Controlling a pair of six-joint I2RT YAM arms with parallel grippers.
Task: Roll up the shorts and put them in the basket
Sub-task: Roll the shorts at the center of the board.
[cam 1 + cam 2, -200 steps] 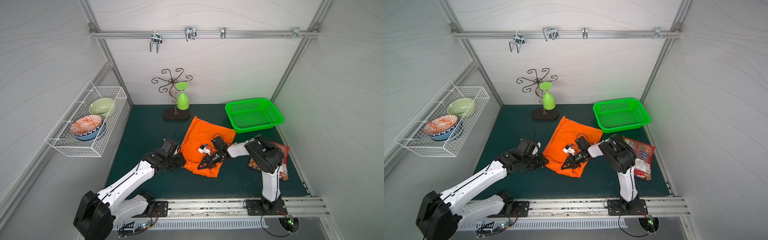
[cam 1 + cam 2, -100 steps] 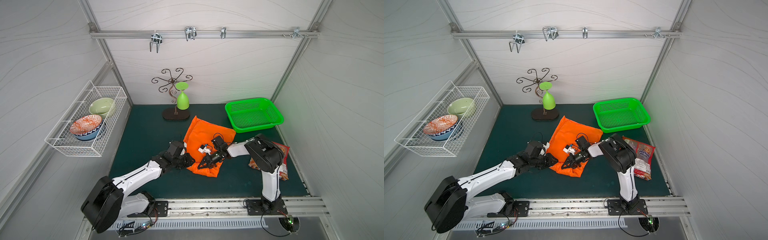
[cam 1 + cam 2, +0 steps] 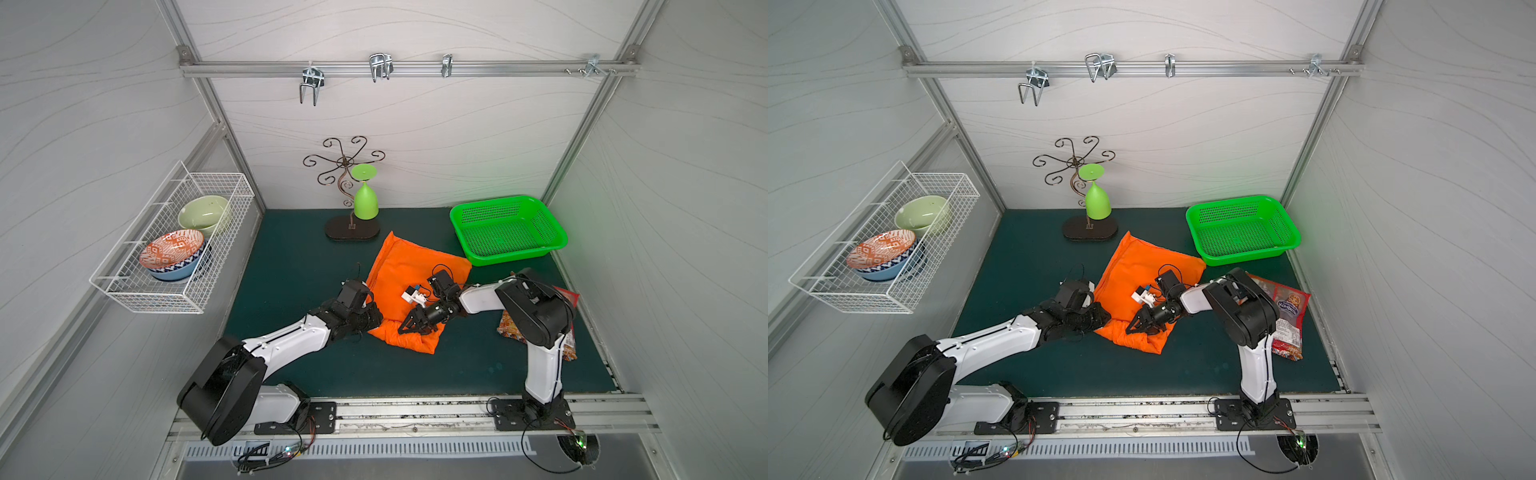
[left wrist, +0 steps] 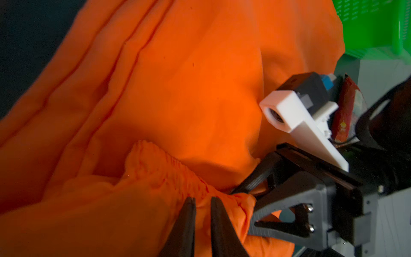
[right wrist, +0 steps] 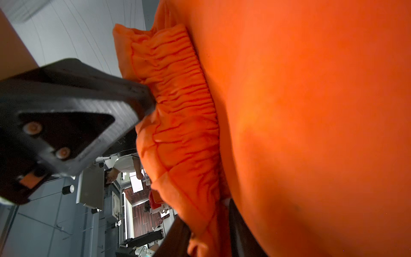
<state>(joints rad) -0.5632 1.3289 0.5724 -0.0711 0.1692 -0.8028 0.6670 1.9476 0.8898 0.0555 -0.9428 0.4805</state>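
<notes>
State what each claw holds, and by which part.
Left claw holds nothing, its jaws slightly parted over the shorts' gathered waistband. Right claw: jaws parted around that waistband, seemingly gripping nothing.

On my feed the cell is boxed in by white walls (image 3: 415, 124) with a faint wavy grain, joined by aluminium posts (image 3: 590, 124). A metal rail (image 3: 519, 68) carrying hooks (image 3: 380, 66) runs across the back wall. The floor is a dark green mat (image 3: 291, 249), evenly lit. A white wire rack (image 3: 158, 297) hangs on the wall beside the mat's left edge; a slotted aluminium track (image 3: 415, 411) borders its near edge.
</notes>
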